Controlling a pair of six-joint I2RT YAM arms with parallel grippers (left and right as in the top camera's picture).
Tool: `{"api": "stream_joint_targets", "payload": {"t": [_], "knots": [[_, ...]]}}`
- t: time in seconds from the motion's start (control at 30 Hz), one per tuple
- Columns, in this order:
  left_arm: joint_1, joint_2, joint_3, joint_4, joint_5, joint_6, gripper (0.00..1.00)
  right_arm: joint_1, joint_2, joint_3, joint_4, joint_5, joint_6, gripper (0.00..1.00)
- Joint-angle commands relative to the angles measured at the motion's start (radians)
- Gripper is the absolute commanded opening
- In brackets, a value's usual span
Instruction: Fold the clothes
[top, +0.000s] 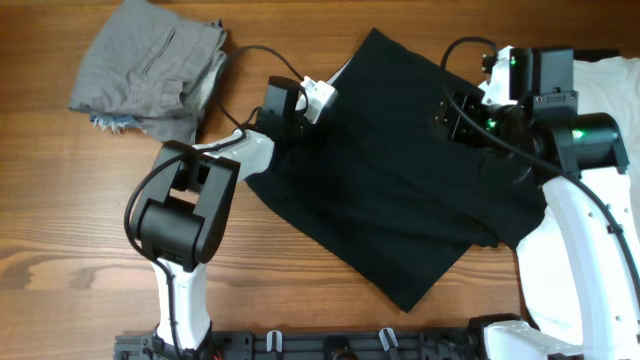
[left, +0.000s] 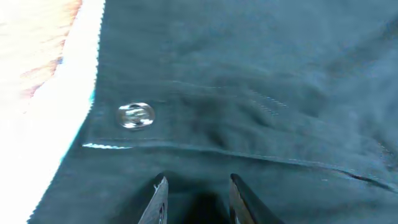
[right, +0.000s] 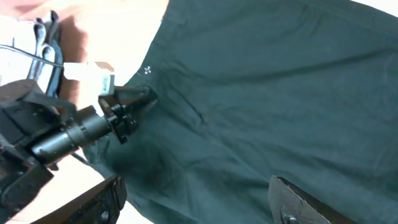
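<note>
A black garment (top: 400, 190) lies spread at a slant across the middle of the wooden table. My left gripper (top: 290, 120) is low over its left edge. In the left wrist view its fingers (left: 196, 193) stand slightly apart on the dark cloth (left: 261, 81), just below a metal snap button (left: 135, 115) near a white edge. My right gripper (top: 455, 115) hangs over the garment's upper right part. Its fingers (right: 196, 199) are wide open above the cloth (right: 280, 93) and hold nothing. The right wrist view also shows my left gripper (right: 142, 98).
A pile of folded grey clothes (top: 150, 65) lies at the back left of the table. A white garment (top: 610, 80) lies at the right edge, under my right arm. Bare wood (top: 70, 220) shows at the left and front.
</note>
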Motion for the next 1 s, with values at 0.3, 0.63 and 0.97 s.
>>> {"api": "stream_joint_targets", "payload": {"t": [0.3,0.63,0.97], "knots": [[0.330,-0.016,-0.012,-0.258,-0.345,-0.251,0.17,-0.002,0.179,-0.010,-0.054,0.058,0.054,0.71],[0.393,-0.311,-0.012,-0.539,-0.281,-0.277,0.36,-0.006,0.417,-0.010,0.105,0.220,0.160,0.50],[0.346,-0.490,-0.012,-0.599,-0.008,-0.273,0.41,-0.230,0.601,-0.010,0.293,-0.021,-0.051,0.15]]}}
